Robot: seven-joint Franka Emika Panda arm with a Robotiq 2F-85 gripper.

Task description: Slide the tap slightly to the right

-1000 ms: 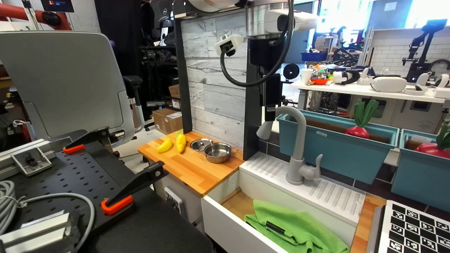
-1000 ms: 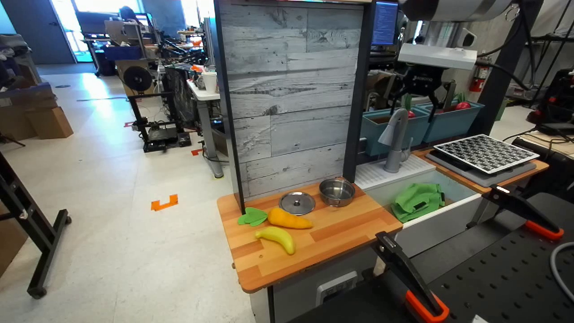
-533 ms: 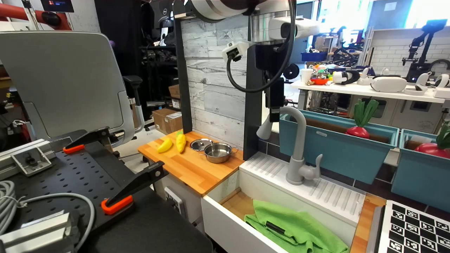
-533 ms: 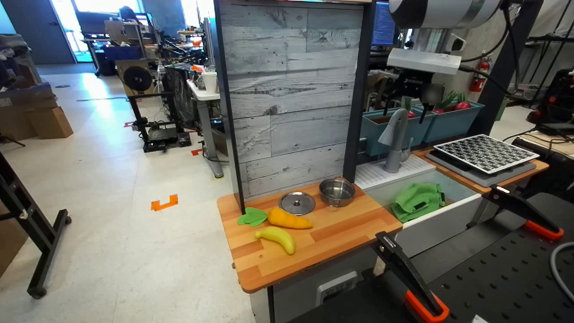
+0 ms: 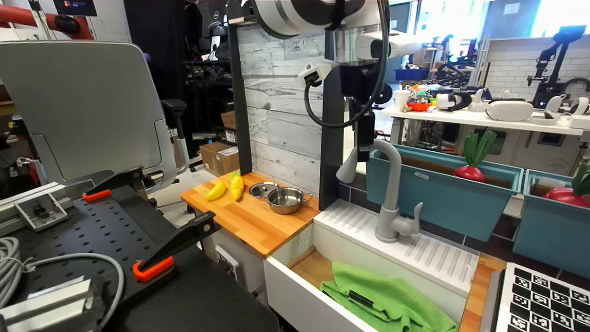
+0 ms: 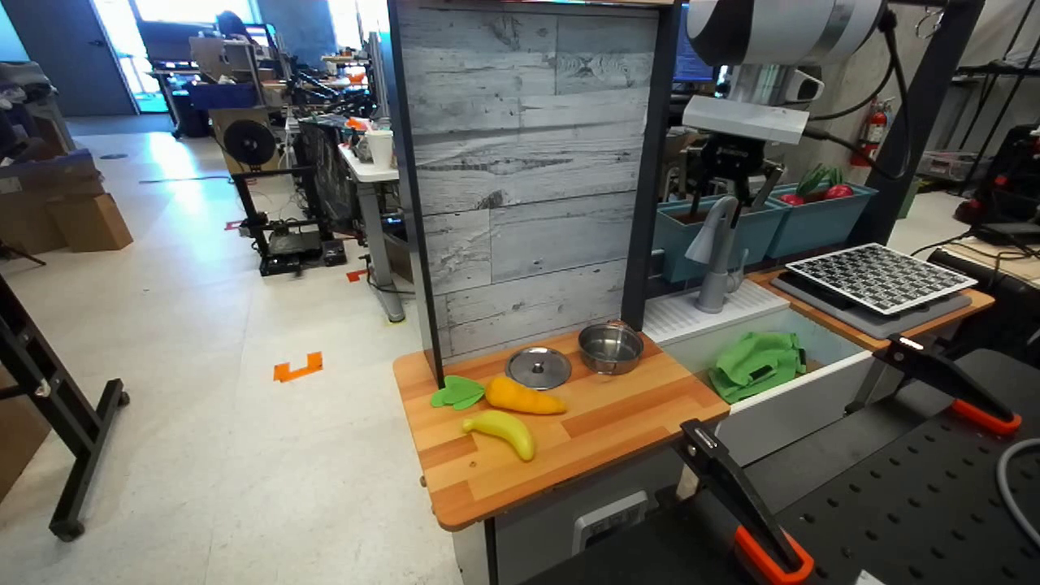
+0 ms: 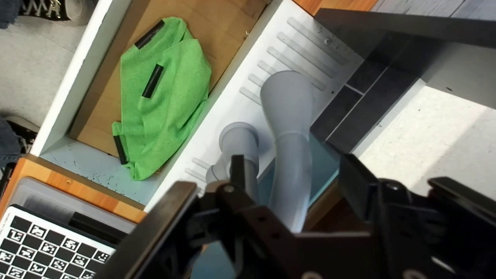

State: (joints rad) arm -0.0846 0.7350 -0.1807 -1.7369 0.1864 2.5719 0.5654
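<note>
At the wrist view's lower centre, the gripper (image 7: 293, 170) holds nothing; its wide-spread fingers flank the gooseneck faucet's spout (image 7: 291, 153).

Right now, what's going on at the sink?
A Franka arm has its open gripper at the spout of the grey tap; the goal is to slide the tap slightly right. In the wrist view the fingers stand apart, one each side of the spout; whether either touches it isn't clear. The tap stands upright on the white ribbed ledge behind the sink, where a green cloth lies.
</note>
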